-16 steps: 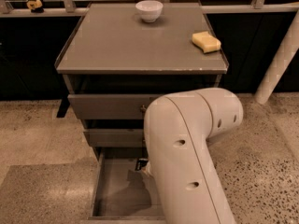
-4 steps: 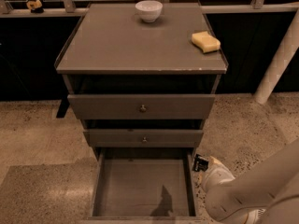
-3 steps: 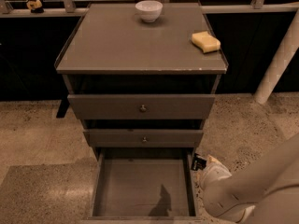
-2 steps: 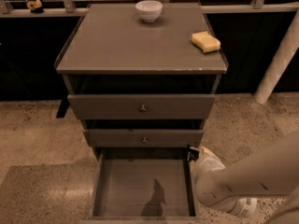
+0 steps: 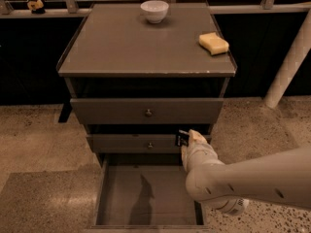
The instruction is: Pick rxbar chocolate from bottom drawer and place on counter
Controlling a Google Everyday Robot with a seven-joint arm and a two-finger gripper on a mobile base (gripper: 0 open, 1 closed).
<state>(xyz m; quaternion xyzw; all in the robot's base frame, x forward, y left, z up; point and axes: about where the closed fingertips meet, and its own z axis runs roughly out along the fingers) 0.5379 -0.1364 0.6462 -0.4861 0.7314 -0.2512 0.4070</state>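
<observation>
The robot's gripper [image 5: 186, 139] now stands higher and further left than a moment before, lifted from beside the right wall of the bottom drawer [image 5: 101, 191] to the front of the middle drawer [image 5: 126, 143], right of centre in the frame. Its fingers are closed around a small dark bar with a pale end, the rxbar chocolate [image 5: 181, 140], held out in front of the middle drawer's face, just right of its knob and well below the counter [image 5: 131, 47]. The white arm [image 5: 257, 181] reaches in from the lower right edge of the frame, lying higher and flatter than before. The bottom drawer stands pulled open at the lower centre, its grey floor showing only the arm's shadow [image 5: 142, 198], which has moved with the arm. The top drawer [image 5: 112, 111] and middle drawer are shut. On the counter, unchanged, a white bowl [image 5: 154, 11] sits at the back near the upper centre, apparently with nothing in it, and a yellow sponge [image 5: 214, 43] lies near the right edge.
</observation>
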